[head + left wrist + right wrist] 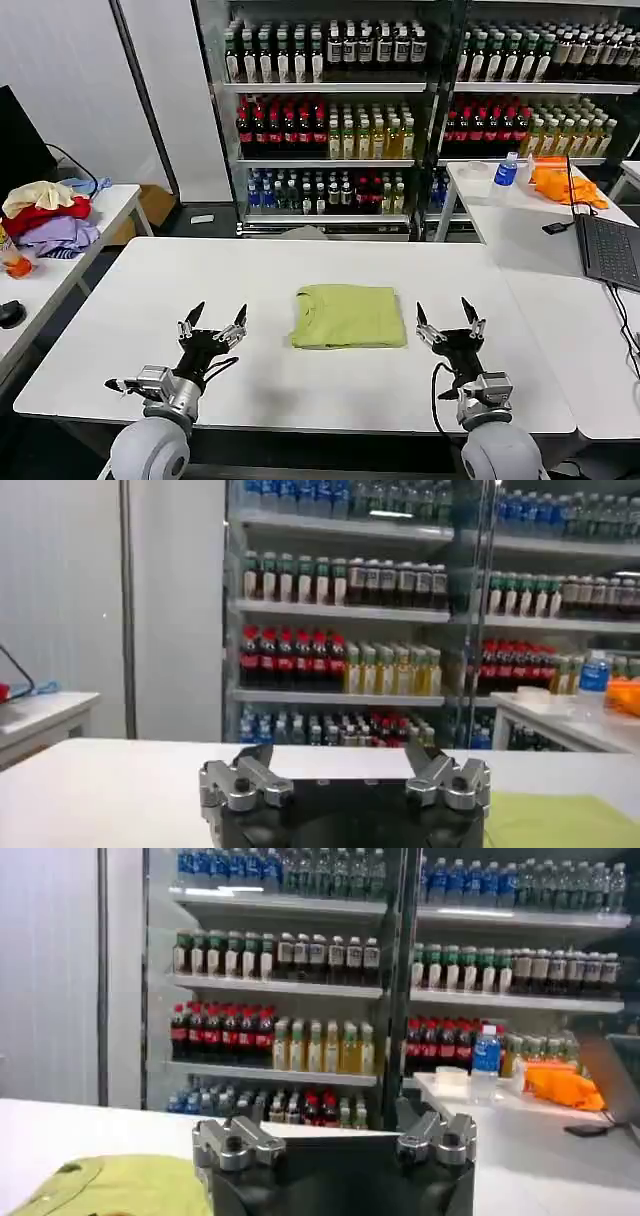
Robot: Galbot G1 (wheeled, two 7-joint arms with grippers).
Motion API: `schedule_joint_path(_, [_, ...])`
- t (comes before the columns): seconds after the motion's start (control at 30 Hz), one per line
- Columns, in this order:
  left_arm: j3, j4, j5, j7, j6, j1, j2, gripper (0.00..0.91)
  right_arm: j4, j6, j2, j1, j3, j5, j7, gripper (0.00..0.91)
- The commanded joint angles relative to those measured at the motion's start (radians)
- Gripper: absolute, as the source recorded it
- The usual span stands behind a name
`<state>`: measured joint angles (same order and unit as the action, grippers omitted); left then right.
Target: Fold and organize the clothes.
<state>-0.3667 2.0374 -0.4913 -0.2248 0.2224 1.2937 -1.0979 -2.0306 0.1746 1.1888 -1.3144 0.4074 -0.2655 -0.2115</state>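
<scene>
The clothes, a lime T-shirt (348, 315), lie folded into a neat rectangle on the middle of the white table (250, 270). A corner of the shirt shows in the left wrist view (560, 818) and in the right wrist view (115, 1186). My left gripper (218, 317) hovers open near the table's front edge, left of the shirt and apart from it. To the shirt's right, my right gripper (445, 310) is also open and holds nothing. Both sets of fingers point toward the shelves.
A pile of cream, red and lavender garments (45, 218) sits on a side table at the left. At the right, another table holds an orange cloth (562, 183), a water bottle (506, 170) and a laptop (610, 250). Drink shelves (400, 110) stand behind.
</scene>
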Motion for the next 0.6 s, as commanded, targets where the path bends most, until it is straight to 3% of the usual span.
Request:
schedule_joint_path(0.03, [-0.003,0.012,0.002,0.004,0.005,0.015,-0.004,0.907,-0.059,0.016,-0.003,-0.054,0.024,0.019,-0.011,0.907])
schedule_joint_path(0.43, [-0.004,0.009,0.012,0.001,0.029,-0.001,-0.005,0.907,-0.054,-0.037,-0.01,-0.042,0.02,0.024,-0.006,0.907])
schedule_joint_path(0.6, [-0.001,0.008,0.01,-0.003,0.035,-0.013,-0.004,0.907,-0.045,-0.012,0.0,-0.033,0.013,0.071,-0.014,0.907])
